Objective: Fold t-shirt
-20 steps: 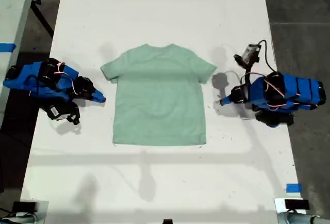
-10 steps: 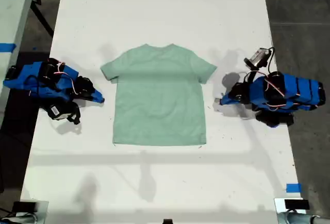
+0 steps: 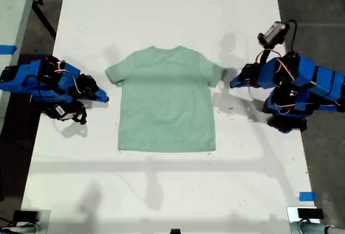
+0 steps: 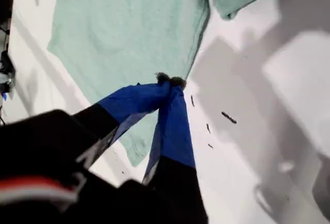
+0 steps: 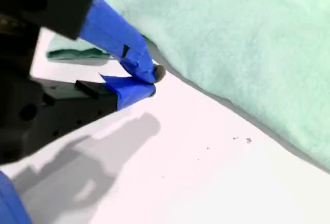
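- The t-shirt (image 3: 166, 99) lies flat and unfolded near the middle of the white table (image 3: 161, 7), with the round neck toward the top of the exterior view and the hem toward the bottom.
- Both short sleeves are spread out, 1 to each side of the exterior view.
- My first gripper (image 3: 233, 83) is on the exterior view's right, just beside the tip of the sleeve (image 3: 214, 73) on that side, apart from the cloth.
- In the first wrist view my first gripper (image 4: 169, 81) has its 2 blue jaws pressed together at the tips, with nothing between them. The tip appears in front of the side edge of the t-shirt (image 4: 129, 33); I cannot tell if it touches.
- My second gripper (image 3: 105, 99) is on the exterior view's left, near the side edge of the t-shirt, just under the other sleeve (image 3: 116, 74).
- In the second wrist view my second gripper (image 5: 152, 79) is also closed and empty, over bare table just beside the edge of the t-shirt (image 5: 247, 38).
- Some small dark specks (image 3: 229, 108) lie on the table near my first gripper.
- A piece of blue tape (image 3: 306, 195) sits at the table edge, low on the exterior view's right.
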